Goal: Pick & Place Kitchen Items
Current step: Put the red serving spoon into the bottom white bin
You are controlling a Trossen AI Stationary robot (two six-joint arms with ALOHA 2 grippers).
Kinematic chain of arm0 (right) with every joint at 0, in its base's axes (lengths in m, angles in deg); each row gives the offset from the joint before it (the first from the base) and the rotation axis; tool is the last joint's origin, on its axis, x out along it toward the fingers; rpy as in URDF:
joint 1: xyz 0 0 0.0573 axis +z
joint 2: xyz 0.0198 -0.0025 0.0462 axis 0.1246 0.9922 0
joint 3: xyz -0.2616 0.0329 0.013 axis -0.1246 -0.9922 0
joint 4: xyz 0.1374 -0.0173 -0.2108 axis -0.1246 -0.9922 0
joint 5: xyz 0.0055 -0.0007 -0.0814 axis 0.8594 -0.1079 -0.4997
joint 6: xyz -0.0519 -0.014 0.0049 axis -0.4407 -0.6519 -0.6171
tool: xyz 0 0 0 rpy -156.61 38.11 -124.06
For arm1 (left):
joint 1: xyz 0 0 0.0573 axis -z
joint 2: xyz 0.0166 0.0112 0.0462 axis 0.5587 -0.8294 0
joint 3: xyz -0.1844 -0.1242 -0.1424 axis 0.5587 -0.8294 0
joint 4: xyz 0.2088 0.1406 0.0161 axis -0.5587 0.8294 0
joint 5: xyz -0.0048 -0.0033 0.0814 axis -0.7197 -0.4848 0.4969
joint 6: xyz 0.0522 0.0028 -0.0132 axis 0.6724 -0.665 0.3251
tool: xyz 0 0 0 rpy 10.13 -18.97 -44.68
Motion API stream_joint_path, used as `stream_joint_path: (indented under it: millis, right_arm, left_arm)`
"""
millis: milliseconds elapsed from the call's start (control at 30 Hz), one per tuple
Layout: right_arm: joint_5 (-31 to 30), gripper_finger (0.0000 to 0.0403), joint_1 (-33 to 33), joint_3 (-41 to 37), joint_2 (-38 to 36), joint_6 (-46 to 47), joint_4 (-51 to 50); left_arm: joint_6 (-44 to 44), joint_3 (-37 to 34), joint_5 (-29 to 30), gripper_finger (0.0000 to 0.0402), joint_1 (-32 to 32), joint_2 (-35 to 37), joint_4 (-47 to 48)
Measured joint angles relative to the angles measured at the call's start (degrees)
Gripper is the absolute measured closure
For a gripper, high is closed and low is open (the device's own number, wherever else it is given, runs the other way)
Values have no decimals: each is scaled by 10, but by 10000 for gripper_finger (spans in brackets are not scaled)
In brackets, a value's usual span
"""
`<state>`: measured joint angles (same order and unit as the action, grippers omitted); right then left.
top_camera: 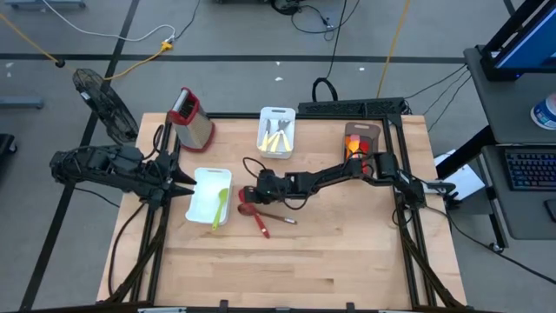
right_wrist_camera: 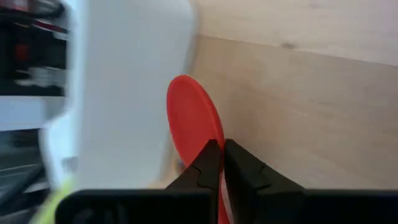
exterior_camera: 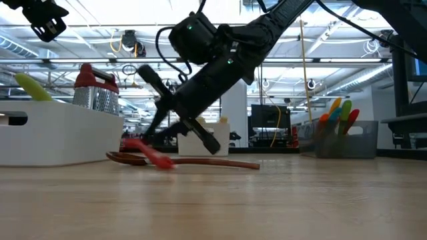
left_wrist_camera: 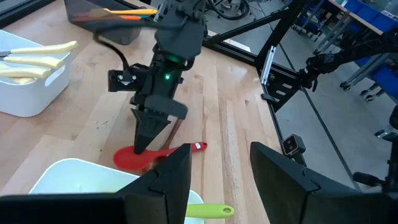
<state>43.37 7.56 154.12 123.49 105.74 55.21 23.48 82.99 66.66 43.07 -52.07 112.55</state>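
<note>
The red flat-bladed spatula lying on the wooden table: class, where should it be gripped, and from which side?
Grip the red flat-bladed spatula on its narrow handle just behind the blade, coming from above. It lies flat on the wooden table, so only a pinch across the handle's sides fits. The right gripper has shut there.

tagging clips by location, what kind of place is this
Most likely a robotics lab or workshop in an open industrial hall, not a real kitchen. The wooden table sits in a black metal frame, cables trail over the bare floor, and the low view shows ceiling trusses and monitors behind.
</note>
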Motion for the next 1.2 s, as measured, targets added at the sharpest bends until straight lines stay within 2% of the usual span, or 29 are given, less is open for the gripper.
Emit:
stream_joint_path:
  millis: [167,500,800,967,1067,1200]
  right_arm:
    - [13,401,0,0,-3,24,67]
    - [45,402,0,-1,-68,18,45]
    - [60,402,0,0,-154,-45,40]
    - [55,402,0,0,-196,-91,49]
    - [41,402,0,0,-211,-118,82]
    - [40,403,-1,0,-223,-158,142]
  left_arm:
    - [0,0,0,231,0,0,0]
    - [-4,0,-1,231,0,0,0]
    - [-17,0,-3,231,0,0,0]
    - [-56,0,-3,231,0,-2,-1]
    - [-74,0,-2,231,0,-12,-8]
    - [-75,0,-2,231,0,-47,-65]
